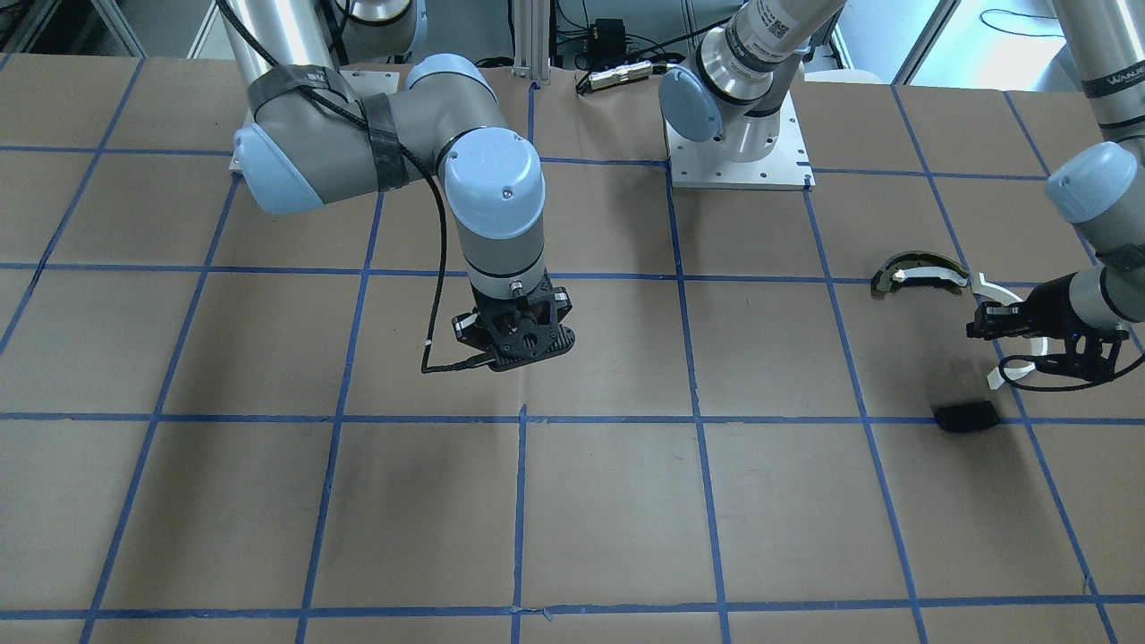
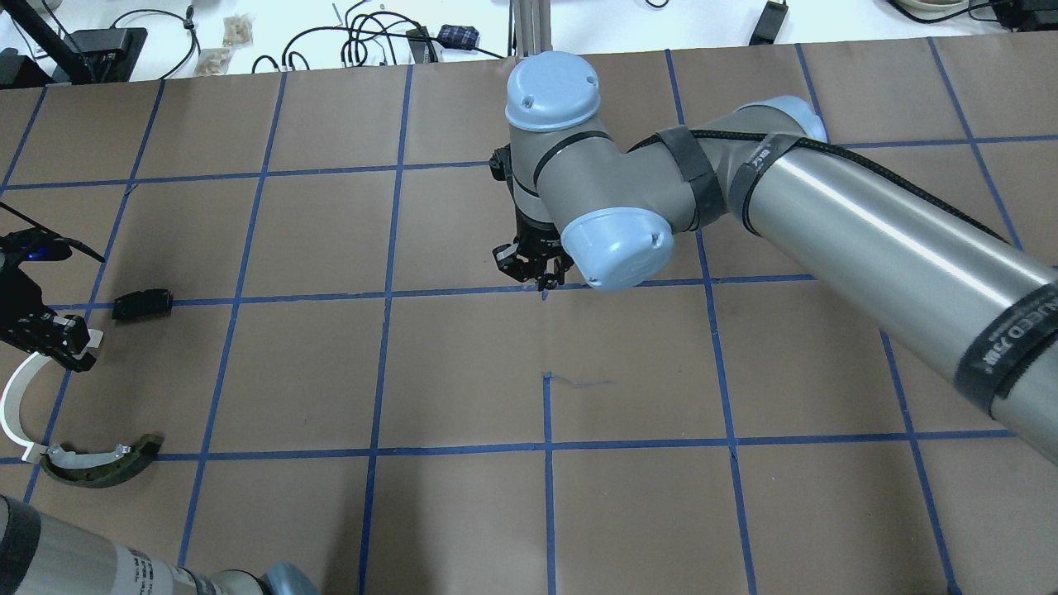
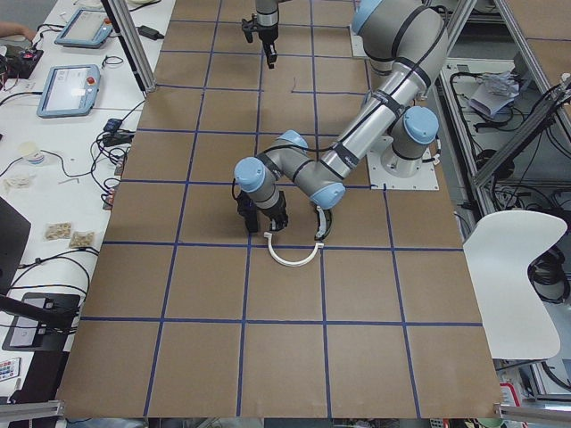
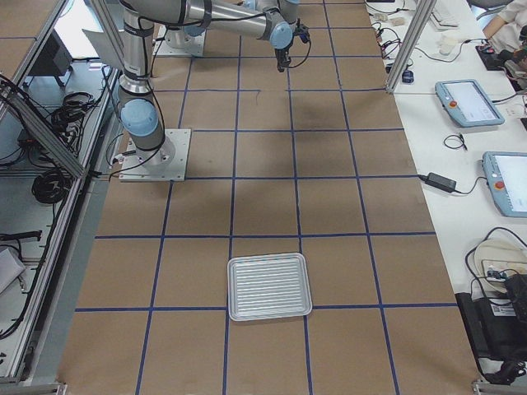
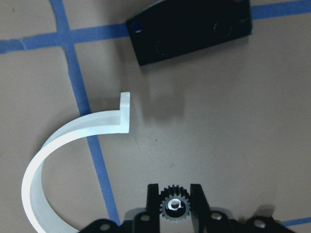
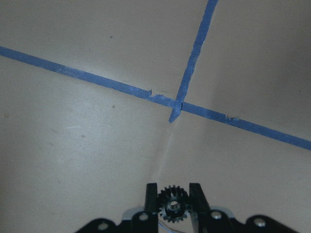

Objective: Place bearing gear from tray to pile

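Observation:
My left gripper (image 5: 174, 193) is shut on a small black bearing gear (image 5: 173, 206) with a centre hole. It hovers low over the pile, beside the white half-ring strip (image 5: 58, 141) and near the flat black plate (image 5: 189, 29). In the front view the left gripper (image 1: 979, 322) sits between the white strip (image 1: 1011, 300), the dark curved piece (image 1: 917, 268) and the plate (image 1: 966, 416). My right gripper (image 6: 173, 193) is shut on a second small gear (image 6: 174, 208) above a blue tape crossing at mid-table (image 2: 541, 281).
A ribbed silver tray (image 4: 269, 286) lies at the table's right end and shows no parts in it. Brown paper with a blue tape grid covers the table (image 1: 626, 501). The right arm's elbow (image 2: 612, 248) hangs over the middle.

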`<action>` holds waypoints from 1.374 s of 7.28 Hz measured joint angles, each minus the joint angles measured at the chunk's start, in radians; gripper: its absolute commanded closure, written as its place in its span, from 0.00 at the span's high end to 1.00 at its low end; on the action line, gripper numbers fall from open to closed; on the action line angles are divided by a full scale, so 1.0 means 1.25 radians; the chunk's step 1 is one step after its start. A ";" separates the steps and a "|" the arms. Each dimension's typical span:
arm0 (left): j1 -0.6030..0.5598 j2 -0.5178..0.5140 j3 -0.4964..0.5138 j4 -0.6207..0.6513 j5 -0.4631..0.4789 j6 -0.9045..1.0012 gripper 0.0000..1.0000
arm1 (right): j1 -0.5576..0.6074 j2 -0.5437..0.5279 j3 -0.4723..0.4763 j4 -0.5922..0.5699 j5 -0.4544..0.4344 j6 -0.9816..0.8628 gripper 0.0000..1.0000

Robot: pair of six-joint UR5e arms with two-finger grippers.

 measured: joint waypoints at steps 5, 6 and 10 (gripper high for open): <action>-0.005 -0.050 -0.003 0.061 -0.007 -0.015 1.00 | -0.072 -0.048 -0.066 0.043 -0.009 -0.102 1.00; -0.008 -0.055 -0.002 0.067 -0.009 -0.014 1.00 | -0.112 -0.079 -0.103 0.102 -0.011 -0.108 1.00; -0.130 -0.002 0.015 0.035 -0.014 -0.075 1.00 | -0.272 -0.171 -0.194 0.339 -0.012 -0.124 1.00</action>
